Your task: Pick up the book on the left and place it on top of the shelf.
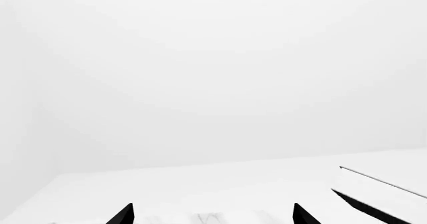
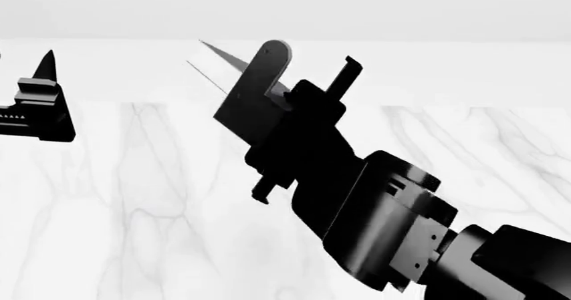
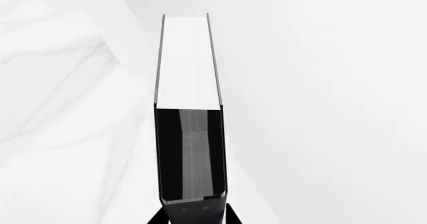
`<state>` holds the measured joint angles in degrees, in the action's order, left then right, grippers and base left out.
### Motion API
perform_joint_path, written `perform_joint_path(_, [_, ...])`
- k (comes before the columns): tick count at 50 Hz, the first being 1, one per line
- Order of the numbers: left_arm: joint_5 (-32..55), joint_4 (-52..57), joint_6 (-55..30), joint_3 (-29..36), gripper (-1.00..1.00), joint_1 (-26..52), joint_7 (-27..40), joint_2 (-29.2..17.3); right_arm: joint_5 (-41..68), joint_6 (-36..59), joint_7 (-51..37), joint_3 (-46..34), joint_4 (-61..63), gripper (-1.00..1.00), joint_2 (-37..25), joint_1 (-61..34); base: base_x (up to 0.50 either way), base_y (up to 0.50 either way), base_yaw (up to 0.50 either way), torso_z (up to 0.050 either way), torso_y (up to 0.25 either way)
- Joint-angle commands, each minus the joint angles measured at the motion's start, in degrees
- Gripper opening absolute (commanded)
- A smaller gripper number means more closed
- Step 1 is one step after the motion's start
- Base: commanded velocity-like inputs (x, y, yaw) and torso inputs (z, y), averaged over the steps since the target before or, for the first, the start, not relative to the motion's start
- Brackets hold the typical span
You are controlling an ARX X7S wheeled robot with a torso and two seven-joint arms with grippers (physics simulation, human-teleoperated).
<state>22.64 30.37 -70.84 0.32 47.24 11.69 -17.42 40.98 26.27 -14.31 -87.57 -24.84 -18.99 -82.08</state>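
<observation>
The right gripper (image 3: 193, 211) is clamped on the book (image 3: 188, 59), holding it up off the marble table (image 2: 134, 213), page edge outward, likely for carrying to the shelf, which is unseen. The left gripper (image 1: 213, 214) hangs spread and empty.
</observation>
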Motion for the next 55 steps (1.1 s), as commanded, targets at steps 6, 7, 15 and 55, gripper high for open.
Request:
perform_joint_path(6, [0.21,0.02,0.10,0.07,1.00,0.00,0.21,-0.13,-25.46,9.94,-20.01,-10.52,-2.17,-1.00,1.47,-5.95,0.00,0.00,0.00,0.000,0.002])
perform_joint_path(7, [0.22,0.01,0.12,0.07,1.00,0.00,0.23,-0.12,-25.87,10.04,-20.40,-10.66,-3.11,-1.00,1.77,-5.94,0.00,0.00,0.00,0.000,0.000])
perform_joint_path(15, [0.30,-0.14,0.34,0.18,1.00,-0.09,0.30,-0.14,-30.69,7.03,-21.75,-13.68,-19.42,-1.00,6.71,-5.37,0.00,0.00,0.00,0.000,0.003])
perform_joint_path(55, [1.20,0.11,0.71,-0.70,1.00,-0.56,0.56,-0.68,-40.24,15.50,-13.28,-2.30,-50.15,-1.00,9.63,-2.18,0.00,0.00,0.00,0.000,0.002])
